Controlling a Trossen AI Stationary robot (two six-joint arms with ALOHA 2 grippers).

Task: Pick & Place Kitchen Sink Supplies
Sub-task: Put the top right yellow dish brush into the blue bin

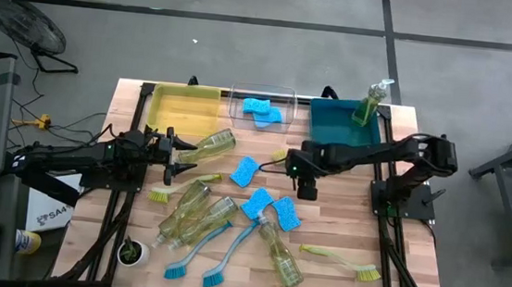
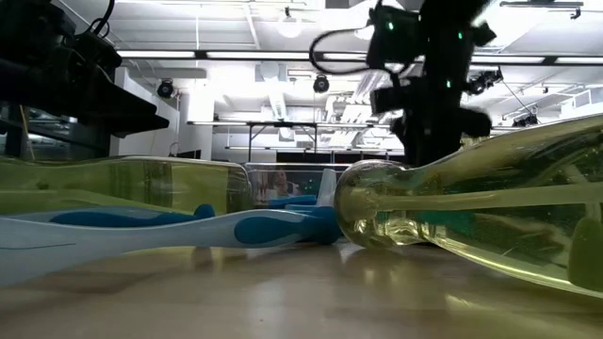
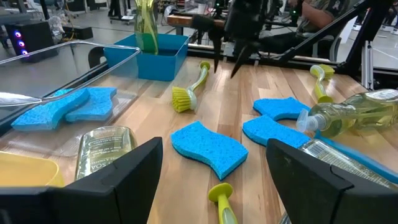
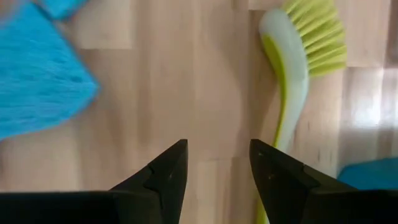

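My left gripper (image 1: 183,154) (image 3: 214,149) is open over the table's left half. One soap bottle (image 1: 211,144) (image 3: 104,148) lies beside one of its fingers, and whether they touch I cannot tell. A blue sponge (image 3: 208,146) and a yellow-green brush handle (image 3: 221,198) lie ahead of it. My right gripper (image 1: 293,165) (image 4: 217,162) is open and points down at bare wood. It stands between a sponge (image 4: 37,74) and a yellow-green brush (image 1: 279,155) (image 4: 298,62) and touches neither. More bottles (image 1: 190,212) (image 1: 281,255), sponges (image 1: 257,202) and blue brushes (image 1: 196,250) lie on the table.
Yellow bin (image 1: 183,109), clear bin (image 1: 288,95) with sponges (image 1: 262,111), and teal bin (image 1: 332,122) with an upright bottle (image 1: 371,102) line the far edge. A potted plant (image 1: 133,252) stands near left. A yellow-green brush (image 1: 343,261) lies near right. In the low view a bottle (image 2: 471,207) and a blue brush (image 2: 141,231) lie close to the camera.
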